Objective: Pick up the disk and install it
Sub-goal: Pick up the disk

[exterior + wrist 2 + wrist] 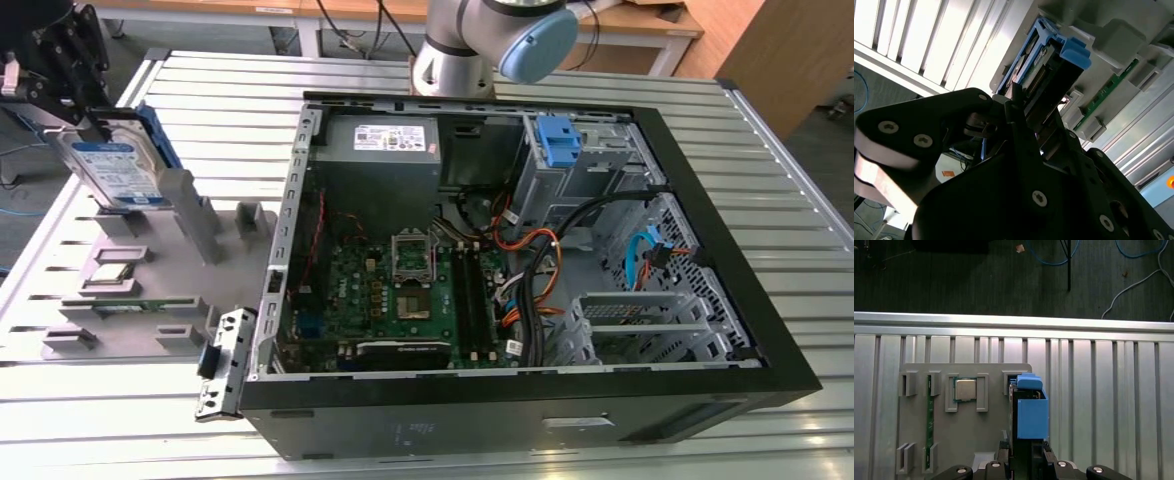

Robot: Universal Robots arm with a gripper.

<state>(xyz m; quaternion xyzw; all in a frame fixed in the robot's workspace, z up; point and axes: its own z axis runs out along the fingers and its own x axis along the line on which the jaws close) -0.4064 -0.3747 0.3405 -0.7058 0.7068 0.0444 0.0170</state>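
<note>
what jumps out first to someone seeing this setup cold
The big open black computer case, green motherboard exposed, lies on the slatted metal table. At the exterior view's left, the black gripper clamps the top of a flat silver-metal disk with blue side rails, standing on edge at a grey parts holder.

The disk (114,165) has a bare silver metal body, a glossy label and smooth blue plastic side rails. The gripper (94,120) is matt black, whether metal or hard plastic is hard to say. The table (120,420) is ribbed pale metal with a brushed sheen, the holder tray (147,275) is dull grey plastic, and the computer case (441,425) has satin black outside and bare grey sheet metal within
</note>
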